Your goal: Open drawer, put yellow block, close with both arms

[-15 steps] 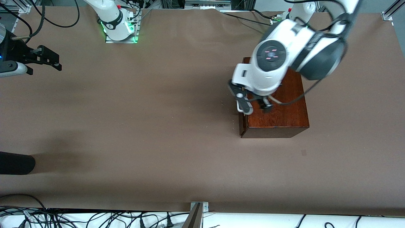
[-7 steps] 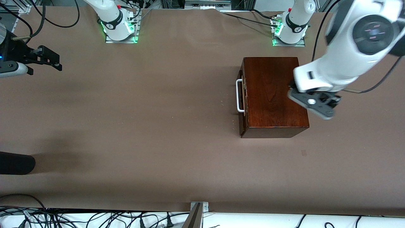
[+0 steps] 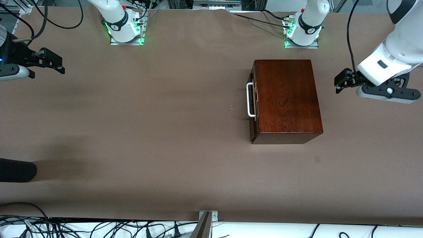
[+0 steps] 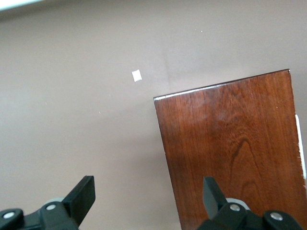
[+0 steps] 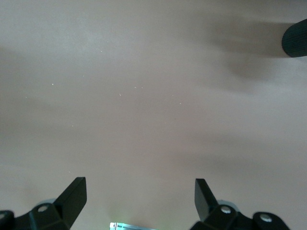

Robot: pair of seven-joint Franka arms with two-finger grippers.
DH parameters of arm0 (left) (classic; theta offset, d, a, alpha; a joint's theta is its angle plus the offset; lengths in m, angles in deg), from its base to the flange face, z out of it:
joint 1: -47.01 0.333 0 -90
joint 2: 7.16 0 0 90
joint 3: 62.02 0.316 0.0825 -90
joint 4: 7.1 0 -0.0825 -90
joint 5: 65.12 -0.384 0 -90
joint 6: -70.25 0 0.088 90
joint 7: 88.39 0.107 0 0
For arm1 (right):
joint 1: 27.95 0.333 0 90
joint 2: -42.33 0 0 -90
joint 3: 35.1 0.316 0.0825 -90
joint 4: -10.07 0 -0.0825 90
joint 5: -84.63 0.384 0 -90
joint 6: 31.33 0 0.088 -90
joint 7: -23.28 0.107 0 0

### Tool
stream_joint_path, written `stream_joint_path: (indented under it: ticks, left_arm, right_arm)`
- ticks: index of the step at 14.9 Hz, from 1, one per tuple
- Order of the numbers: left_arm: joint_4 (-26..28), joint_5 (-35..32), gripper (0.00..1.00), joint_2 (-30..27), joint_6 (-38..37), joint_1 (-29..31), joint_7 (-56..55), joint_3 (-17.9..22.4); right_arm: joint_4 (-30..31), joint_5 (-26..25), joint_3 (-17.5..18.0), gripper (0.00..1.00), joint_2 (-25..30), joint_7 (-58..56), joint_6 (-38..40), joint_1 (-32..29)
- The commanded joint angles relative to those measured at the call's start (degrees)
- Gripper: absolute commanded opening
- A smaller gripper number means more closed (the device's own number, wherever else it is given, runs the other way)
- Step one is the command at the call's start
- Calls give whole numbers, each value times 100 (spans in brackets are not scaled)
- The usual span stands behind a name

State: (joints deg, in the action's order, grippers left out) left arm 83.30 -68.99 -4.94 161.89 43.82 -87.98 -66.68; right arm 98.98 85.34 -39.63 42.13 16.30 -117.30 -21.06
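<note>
We judge the task finished: the drawer [image 3: 253,99] sits shut at center right, no yellow block visible, and left end effector [image 3: 342,81] and right end effector [image 3: 53,62], both wide and empty, need only park.

Even, soft overhead light, faint shadows on the table [image 3: 132,138], wrist views perhaps slightly soft

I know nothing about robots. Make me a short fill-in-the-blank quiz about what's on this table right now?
1. The drawer of the wooden box is ____.
2. The bar handle on the drawer is coloured ____.
3. The left gripper hangs over bare table at the left arm's end, its fingers ____.
4. The right gripper waits, holding ____.

Missing words: shut; white; open; nothing
</note>
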Motion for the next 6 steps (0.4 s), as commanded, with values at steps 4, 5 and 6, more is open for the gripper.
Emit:
stream_joint_path:
  ticks: [4, 5, 6]
  left_arm:
    - [451, 220, 100, -344, 187, -498, -102, 791]
    - [460, 220, 100, -344, 187, -498, -59, 782]
    - [460, 220, 100, -344, 187, -498, -58, 782]
  right_arm:
    - [-66, -53, 22, 100, 2, 74, 81, -21]
    - [-66, -53, 22, 100, 2, 74, 90, -21]
    - [-66, -53, 31, 100, 2, 74, 90, -21]
